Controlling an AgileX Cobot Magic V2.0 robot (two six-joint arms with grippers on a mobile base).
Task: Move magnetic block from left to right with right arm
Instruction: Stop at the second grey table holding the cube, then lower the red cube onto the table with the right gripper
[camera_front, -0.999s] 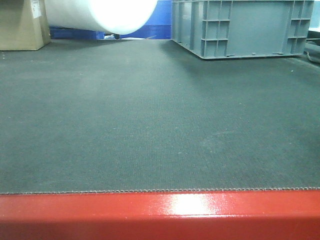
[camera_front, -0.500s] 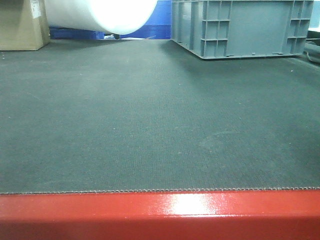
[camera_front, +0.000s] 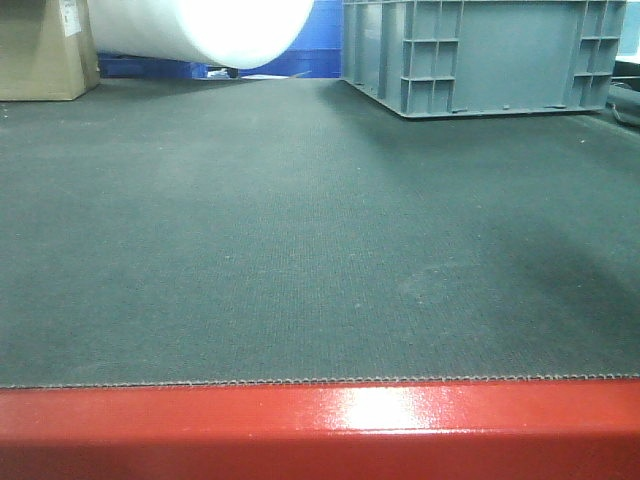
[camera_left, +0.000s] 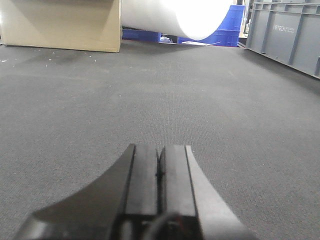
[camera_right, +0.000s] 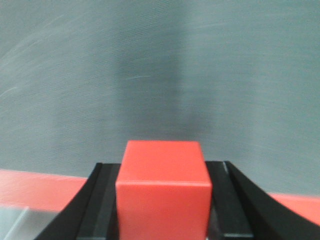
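Dark mat (camera_right: 160, 75), right claw (camera_right: 162, 200) gripping magnetic block (camera_right: 163, 195)

The magnetic block (camera_right: 163, 192) is cut off by the bottom edge in the right wrist view, its lower part unseen. The surface (camera_right: 160, 75) behind it is blurred. The front view shows neither claw.

Both grippers, left gripper (camera_left: 161, 165) and right gripper (camera_right: 162, 200), have matte black, straight-sided jaws.

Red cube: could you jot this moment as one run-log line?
right gripper: shut on red cube, above mat | left gripper: shut, empty | front view: cube unseen
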